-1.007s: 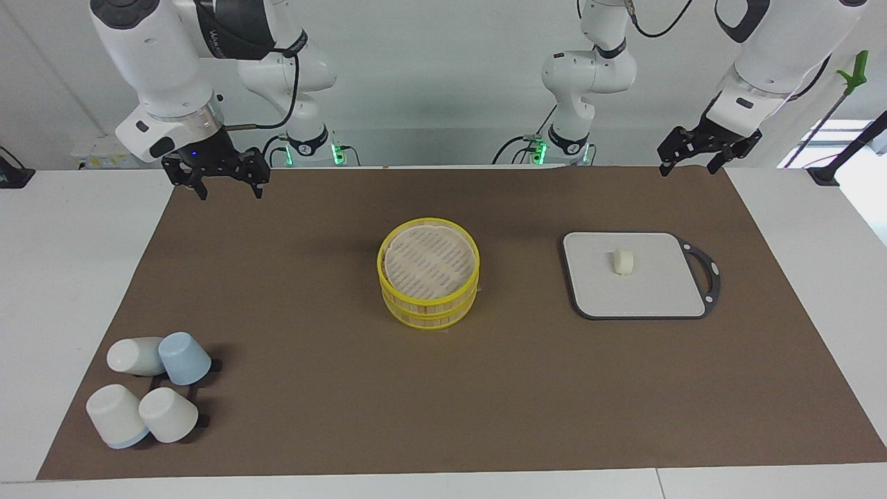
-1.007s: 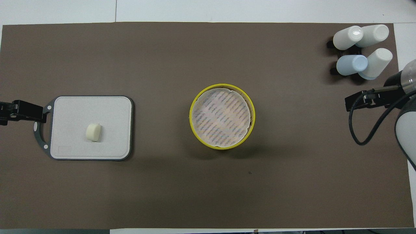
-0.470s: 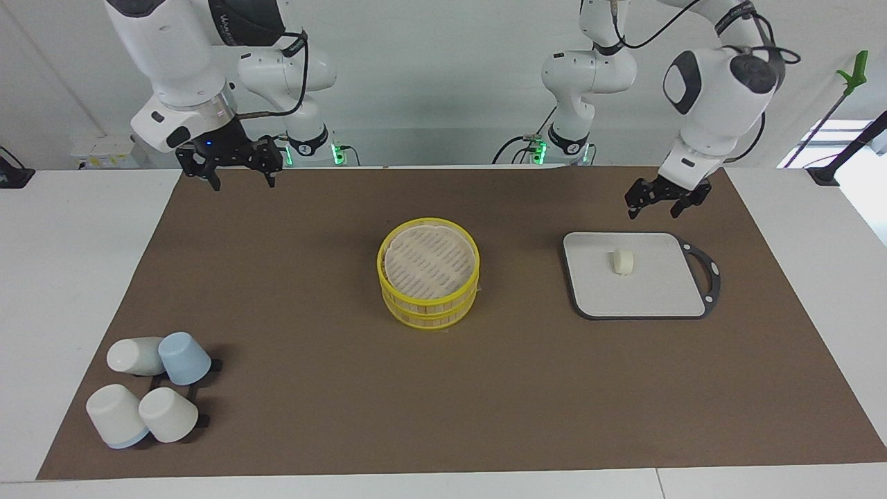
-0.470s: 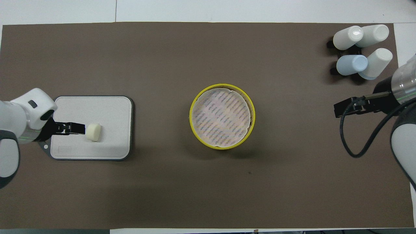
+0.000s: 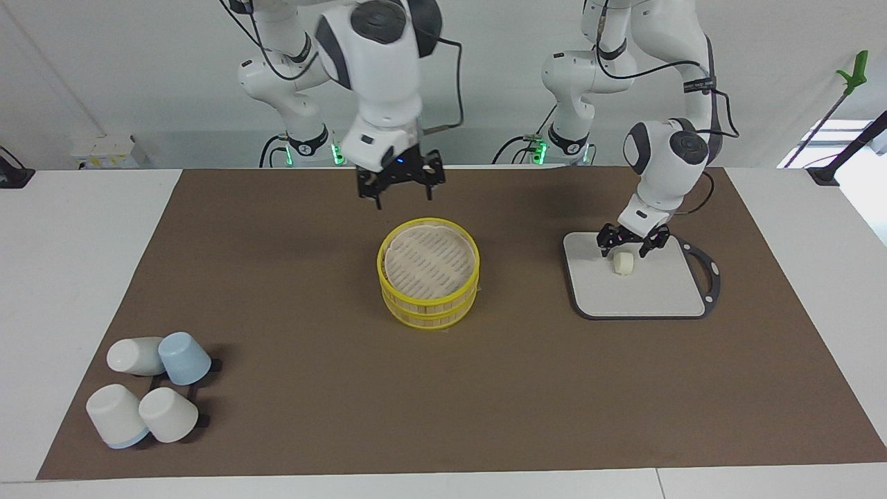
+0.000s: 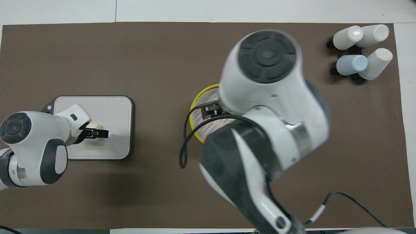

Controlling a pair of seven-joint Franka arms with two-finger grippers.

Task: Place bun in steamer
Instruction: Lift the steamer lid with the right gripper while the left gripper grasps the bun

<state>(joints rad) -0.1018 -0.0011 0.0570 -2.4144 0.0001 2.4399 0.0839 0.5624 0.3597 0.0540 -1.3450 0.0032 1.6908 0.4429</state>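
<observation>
Both arms have swung in from the corners of the desk [image 5: 90, 277] within the last second. The left claw [image 5: 628, 244], which a moment ago hung over the brown mat near the left arm's end, now sits low over the grey board [image 5: 658, 294] with its fingers spread open to either side of the bun [image 5: 623, 263]. No squeeze shows yet, and whether the fingertips touch the bun I cannot tell. The bun has not moved: it lies on the board, toward the edge nearer the robots, well apart from the steamer [image 5: 429, 281].

The right claw [image 5: 402, 187] has crossed from the right arm's end and now hangs open and empty high above the steamer's middle, clear of it. In the overhead view the right arm's big joint hides most of the steamer.

For the task this reads as the approach nearly finished: the likely next call is closing on the bun, then lifting it across to the steamer, whose pale slatted top still lies in place.

Count: 1 bun, 1 steamer of 2 stacked tiers, 1 board, 4 cups [image 5: 149, 388] tipped on a small rack at the right arm's end, 2 arms.
</observation>
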